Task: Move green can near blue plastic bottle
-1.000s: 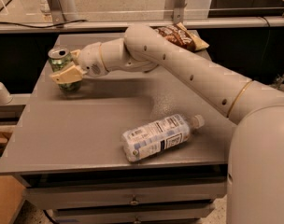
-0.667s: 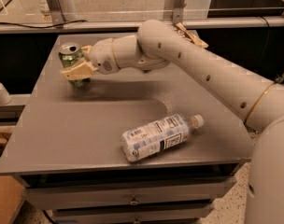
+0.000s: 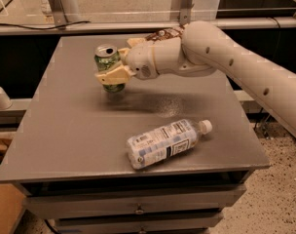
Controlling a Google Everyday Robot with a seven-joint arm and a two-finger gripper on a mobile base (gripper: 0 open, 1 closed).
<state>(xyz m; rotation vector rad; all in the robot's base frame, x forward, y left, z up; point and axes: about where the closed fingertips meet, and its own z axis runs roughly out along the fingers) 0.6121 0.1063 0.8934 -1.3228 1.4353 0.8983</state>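
While the green can (image 3: 107,58) is sitting upright over the back-left part of the grey worktop (image 3: 60,135), the gripper (image 3: 115,65) is holding it from the right side. The jaws are clamped on the can: one tan finger (image 3: 111,75) is lying across its front, low on the body, and the other is reaching round behind it. The silver top with its pull-tab is facing up and showing above the fingers. A dark shadow is lying under the can, and from where I am standing I cannot tell whether its base is resting on the worktop or hanging just above it.

The white arm (image 3: 235,57) is stretching in from the right, crossing the back of the worktop at a slant, with its thick wrist sitting just beside the can.

The blue plastic bottle (image 3: 165,143) is lying on its side near the front edge, well apart from the can, its white cap pointing right and slightly back and its label facing up.

Behind the wrist a tan-and-brown snack bag (image 3: 162,33) is peeking out at the back edge. Grey drawers (image 3: 138,209) are showing under the worktop.
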